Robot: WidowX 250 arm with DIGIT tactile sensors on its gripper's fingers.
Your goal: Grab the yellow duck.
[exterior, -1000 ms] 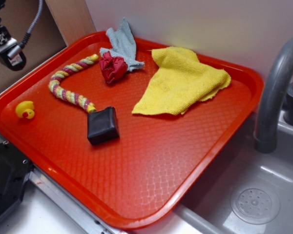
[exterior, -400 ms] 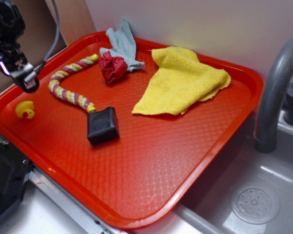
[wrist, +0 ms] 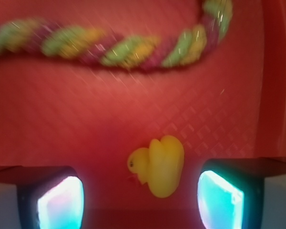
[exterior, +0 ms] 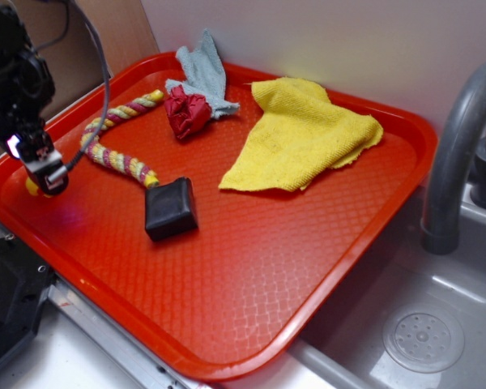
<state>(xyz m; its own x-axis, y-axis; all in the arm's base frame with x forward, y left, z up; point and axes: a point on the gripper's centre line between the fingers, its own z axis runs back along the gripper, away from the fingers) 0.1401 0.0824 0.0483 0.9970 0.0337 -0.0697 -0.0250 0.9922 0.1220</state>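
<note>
In my wrist camera the gripper [wrist: 140, 198] is wide open and holds nothing; its two fingers [wrist: 52, 198] glow at the bottom corners of the picture. Between them, a little nearer to the right finger and touching neither, lies the yellow duck [wrist: 158, 165]. It rests on the red tray [wrist: 109, 119] near the tray's left edge, with its head and orange beak turned to the left finger.

I judge the duck is light, hollow and a bit soft, with a glossy skin that can slip out when it is pressed off centre. I would close on the widest part of the round body, not on the head, and go lower first so the pads meet it at the middle.

Further on, the braided rope [wrist: 109, 45] runs across the top of this view, apart from the duck. In the outside view the gripper [exterior: 47, 174] hangs low over the duck's place, and I see only a small yellow piece [exterior: 31, 187] beside it. Beyond are a black block [exterior: 170, 208], a yellow cloth [exterior: 308, 134], a crumpled red thing [exterior: 186, 112] and a grey cloth [exterior: 204, 71].

I can read no brand, label or writing anywhere.
</note>
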